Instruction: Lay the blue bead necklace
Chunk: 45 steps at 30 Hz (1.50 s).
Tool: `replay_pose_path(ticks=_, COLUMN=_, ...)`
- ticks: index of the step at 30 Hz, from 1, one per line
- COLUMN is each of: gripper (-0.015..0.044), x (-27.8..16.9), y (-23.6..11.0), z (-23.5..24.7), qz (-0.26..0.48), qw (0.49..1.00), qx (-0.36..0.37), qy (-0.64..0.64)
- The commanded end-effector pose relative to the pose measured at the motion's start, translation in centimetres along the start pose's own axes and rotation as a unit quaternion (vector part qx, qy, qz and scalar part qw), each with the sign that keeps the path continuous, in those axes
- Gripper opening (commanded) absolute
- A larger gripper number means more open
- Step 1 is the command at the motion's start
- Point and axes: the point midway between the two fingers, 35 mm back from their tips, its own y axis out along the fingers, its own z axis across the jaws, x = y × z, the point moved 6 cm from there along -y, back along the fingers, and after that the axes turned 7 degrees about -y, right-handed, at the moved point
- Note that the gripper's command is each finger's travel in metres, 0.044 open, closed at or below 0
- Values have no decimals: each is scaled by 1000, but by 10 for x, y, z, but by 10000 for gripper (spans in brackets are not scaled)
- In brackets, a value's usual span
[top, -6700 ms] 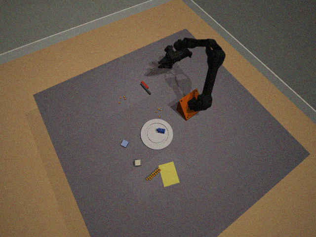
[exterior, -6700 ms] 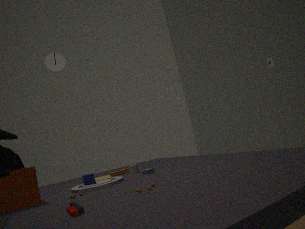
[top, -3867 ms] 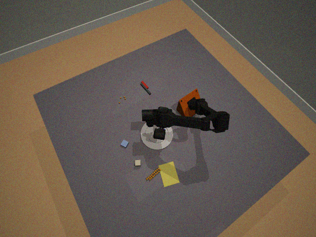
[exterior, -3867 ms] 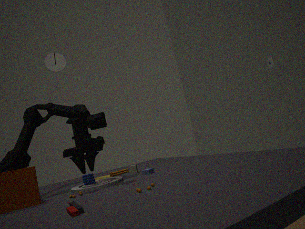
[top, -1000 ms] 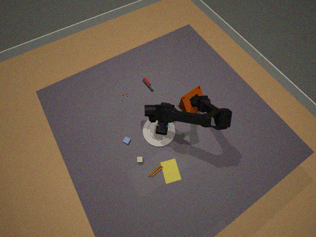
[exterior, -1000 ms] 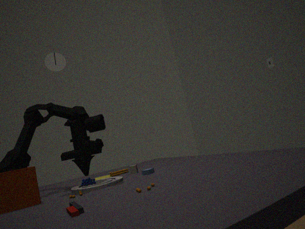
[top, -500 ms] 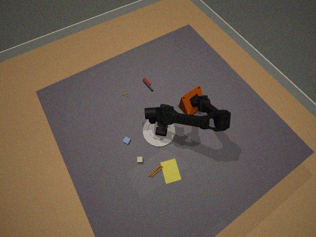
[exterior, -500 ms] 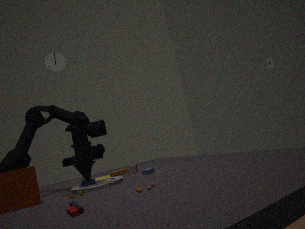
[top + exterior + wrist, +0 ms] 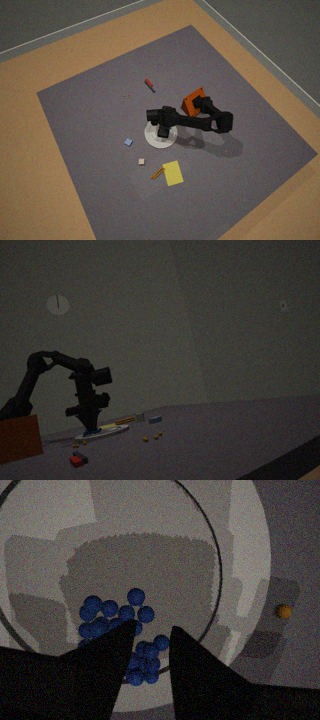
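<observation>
blue bead necklace bunched inside round bead board groove.

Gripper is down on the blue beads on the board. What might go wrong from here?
1. The blue bead necklace lies bunched in a heap inside the groove ring of the round bead board, not in it; closing here may grab only a few beads, or drag the clump.
2. The gripper is partly open, with beads under and between its tips; pressing lower could scatter them.
3. A loose orange bead lies beside the board.
</observation>
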Motion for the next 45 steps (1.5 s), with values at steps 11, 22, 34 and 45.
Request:
replay_pose_path(ticks=11, gripper=440, x=0, y=-13, z=0, qz=2, qw=1000, qx=0, qy=0)
replay_pose_path(ticks=22, gripper=440, x=0, y=-27, z=-1, qz=5, qw=1000, qx=0, qy=3)
replay_pose_path(ticks=34, gripper=440, x=0, y=-29, z=-1, qz=4, qw=1000, qx=0, qy=2)
replay_pose_path(ticks=45, gripper=440, x=0, y=-29, z=-1, qz=4, qw=1000, qx=0, qy=2)
